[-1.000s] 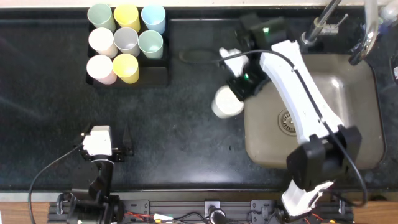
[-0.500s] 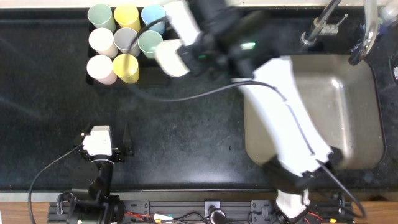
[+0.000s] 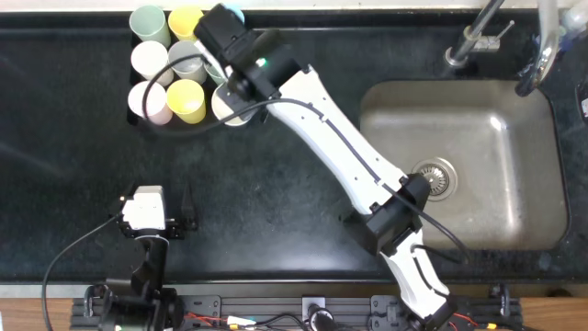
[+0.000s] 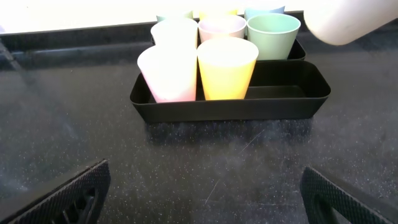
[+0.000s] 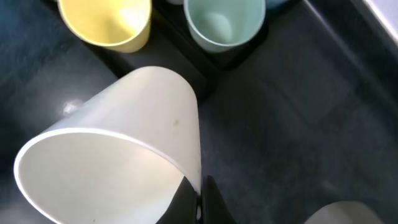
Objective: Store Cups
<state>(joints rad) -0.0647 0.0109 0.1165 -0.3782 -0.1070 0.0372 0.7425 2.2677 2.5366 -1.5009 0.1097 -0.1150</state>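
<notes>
White cup (image 5: 124, 143) hangs tilted over the empty end of black tray (image 4: 230, 109), just beside yellow cup (image 5: 106, 22) & green cup (image 5: 224, 22). R gripper (image 5: 200, 199) pinches its rim. L gripper (image 4: 205, 198) is low over tabletop (image 4: 74, 143), well apart from tray, fingers spread wide.

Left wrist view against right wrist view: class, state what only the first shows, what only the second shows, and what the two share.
Left wrist view only: the pale pink cup and the empty compartment of the black tray beside the yellow cup. Right wrist view only: the open mouth of the tilted white cup, with the right gripper pinching its rim. Both: the yellow cup, the green cup, part of the tray and the dark countertop.
</notes>
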